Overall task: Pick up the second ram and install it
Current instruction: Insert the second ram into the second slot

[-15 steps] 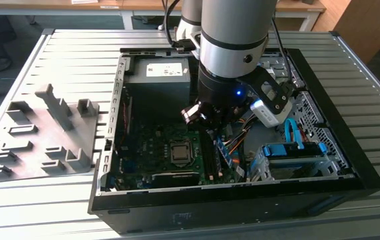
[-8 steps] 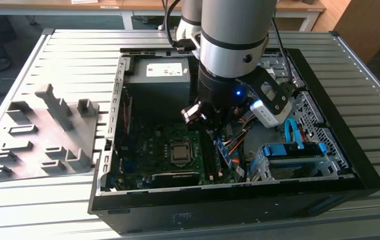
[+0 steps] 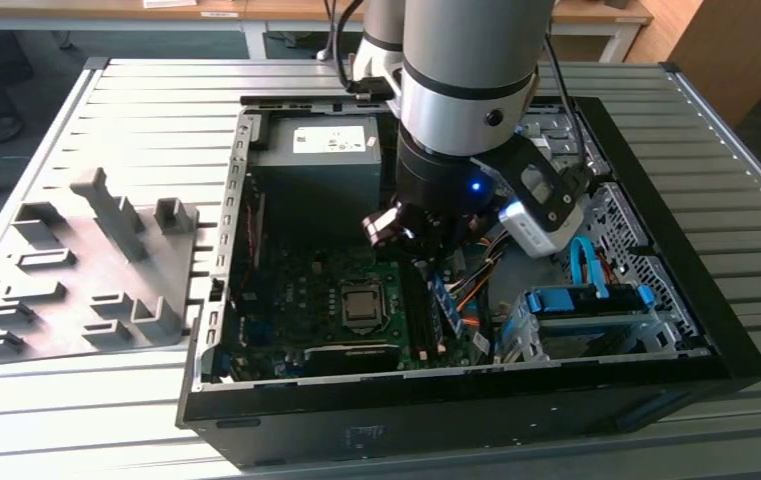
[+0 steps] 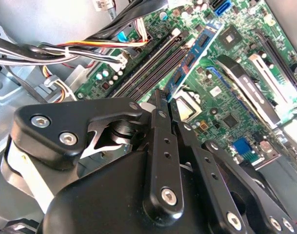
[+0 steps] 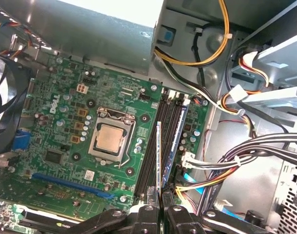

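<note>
A slatted metal table (image 3: 700, 130) is carrying an open black computer case (image 3: 700, 330), which is lying on its side with its inside facing up, and a grey plastic holder (image 3: 80, 265) is sitting on the table just beside the case, toward the exterior view's left. The robot arm (image 3: 467, 90) is reaching down into the middle of the case, over the green motherboard (image 5: 65, 97), which is lying flat on the case floor. Toward the exterior view's right, blue drive brackets (image 3: 594, 305) are sitting in a corner of the case, and a bundle of coloured cables (image 5: 226, 161) is running along the edge of the motherboard in the first wrist view. A black fan (image 5: 4, 105) is showing at the far side of the board from those cables. The processor (image 5: 109, 141) is sitting in its square metal socket near the board's centre, and the long black memory slots (image 5: 150, 146) are lying just beside it. The gripper (image 5: 159, 202) is hanging above those slots with its black fingers (image 4: 160, 146) drawn close together, pinching the second ram (image 5: 159, 156), which is showing edge-on as a thin upright strip held over the slots. Another blue-green memory stick (image 4: 197, 51) is already standing in a neighbouring slot.
</note>
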Robot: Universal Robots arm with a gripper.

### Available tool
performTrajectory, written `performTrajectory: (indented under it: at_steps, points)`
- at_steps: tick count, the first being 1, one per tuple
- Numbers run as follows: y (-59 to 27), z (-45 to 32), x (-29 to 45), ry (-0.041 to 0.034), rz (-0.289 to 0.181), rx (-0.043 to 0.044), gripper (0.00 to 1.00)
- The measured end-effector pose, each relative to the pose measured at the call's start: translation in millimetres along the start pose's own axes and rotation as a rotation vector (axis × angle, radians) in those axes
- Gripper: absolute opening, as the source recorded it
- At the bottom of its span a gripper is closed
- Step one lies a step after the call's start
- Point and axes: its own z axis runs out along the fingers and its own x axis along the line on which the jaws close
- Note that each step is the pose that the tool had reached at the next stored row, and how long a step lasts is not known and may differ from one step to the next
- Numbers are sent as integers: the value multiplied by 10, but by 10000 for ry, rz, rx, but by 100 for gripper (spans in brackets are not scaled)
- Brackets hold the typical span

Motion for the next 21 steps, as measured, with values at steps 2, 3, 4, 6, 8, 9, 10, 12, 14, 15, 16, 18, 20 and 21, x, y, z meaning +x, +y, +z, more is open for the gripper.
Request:
performTrajectory:
  at_steps: [2, 3, 4, 6, 8, 9, 10, 12, 14, 15, 16, 18, 20, 21]
  points:
    - [0, 1, 0, 1, 100, 4, 14]
    - [0, 3, 0, 1, 147, 5, 14]
    - [0, 3, 0, 2, 192, 7, 14]
    - [0, 4, 0, 2, 267, 10, 14]
    - [0, 5, 0, 2, 337, 12, 14]
    - [0, 5, 0, 3, 370, 14, 14]
    - [0, 5, 0, 3, 402, 15, 14]
    - [0, 6, 0, 3, 469, 17, 14]
    - [0, 6, 0, 4, 523, 20, 14]
    - [0, 6, 0, 4, 549, 21, 14]
    - [0, 6, 0, 4, 574, 22, 14]
    - [0, 6, 0, 5, 624, 23, 14]
    - [0, 6, 0, 5, 674, 26, 14]
    - [0, 6, 0, 5, 697, 27, 14]
